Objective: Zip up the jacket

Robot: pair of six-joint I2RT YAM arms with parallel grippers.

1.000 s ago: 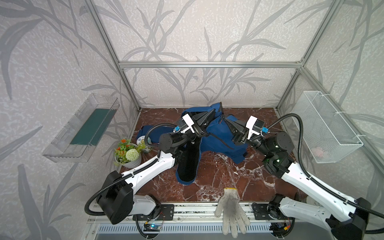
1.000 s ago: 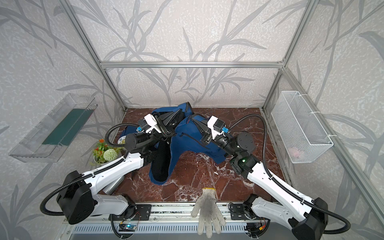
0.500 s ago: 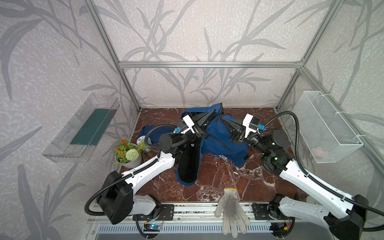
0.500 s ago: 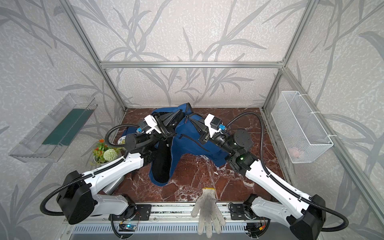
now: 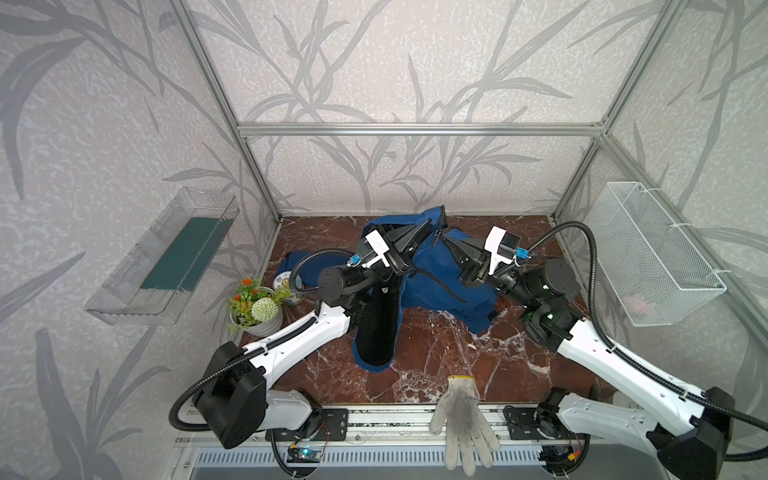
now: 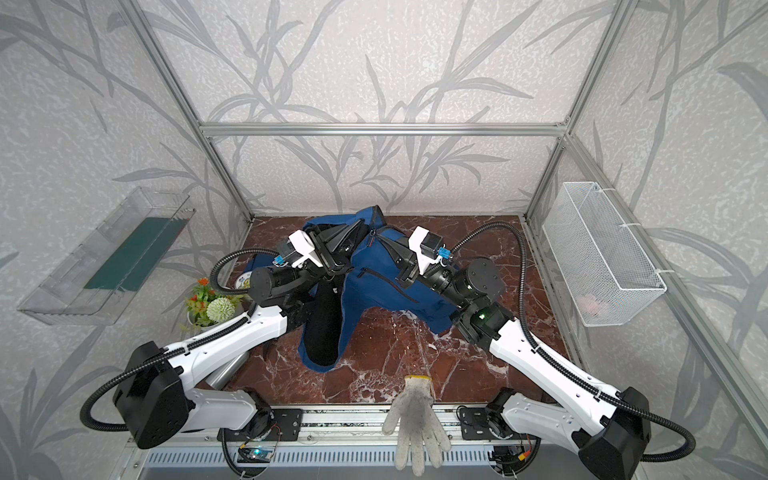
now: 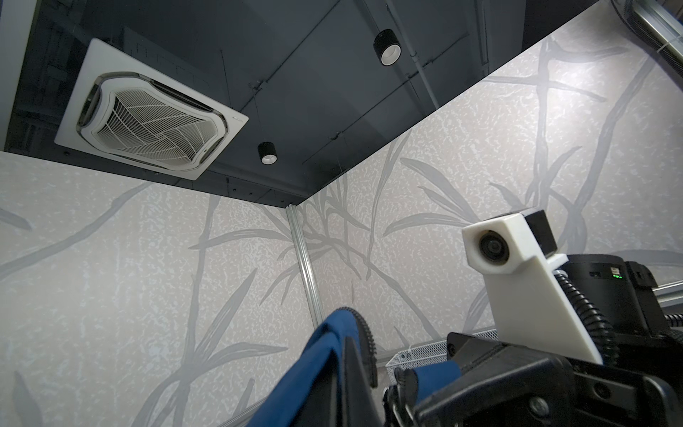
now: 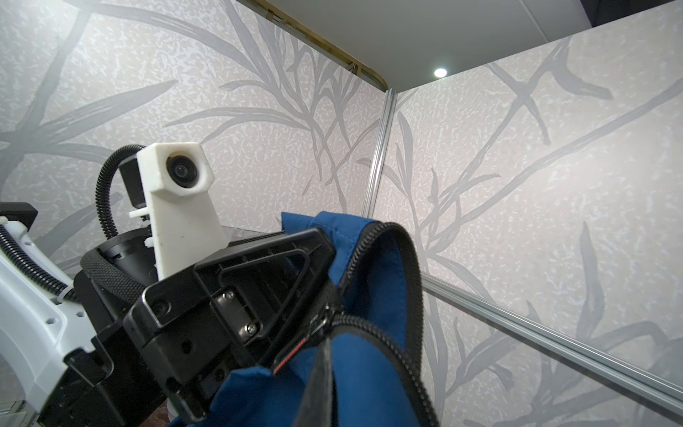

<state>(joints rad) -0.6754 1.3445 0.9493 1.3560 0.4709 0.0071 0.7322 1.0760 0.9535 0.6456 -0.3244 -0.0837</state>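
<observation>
The navy jacket [image 5: 436, 282] [image 6: 374, 291] hangs bunched over the marble table [image 5: 436, 357], lifted at its top edge by both arms. My left gripper [image 5: 426, 228] [image 6: 360, 226] is shut on blue fabric beside the black zipper teeth [image 7: 366, 344]. My right gripper [image 5: 445, 237] [image 6: 380, 240] faces it, almost tip to tip, and is shut on the jacket's other front edge. The zipper slider [image 8: 321, 321] with its red-striped pull tab sits right between the two grippers. A black-lined flap [image 5: 376, 328] dangles down to the table.
A grey-white glove [image 5: 461, 415] lies over the front edge. A flower pot [image 5: 257, 311] and a round tin [image 5: 286, 282] stand at the left. A wire basket [image 5: 648, 257] hangs on the right wall and a clear shelf [image 5: 166, 257] on the left wall.
My right gripper has shifted a little to the left, closer to the left gripper, taking its jacket edge along. The left arm has stayed still.
</observation>
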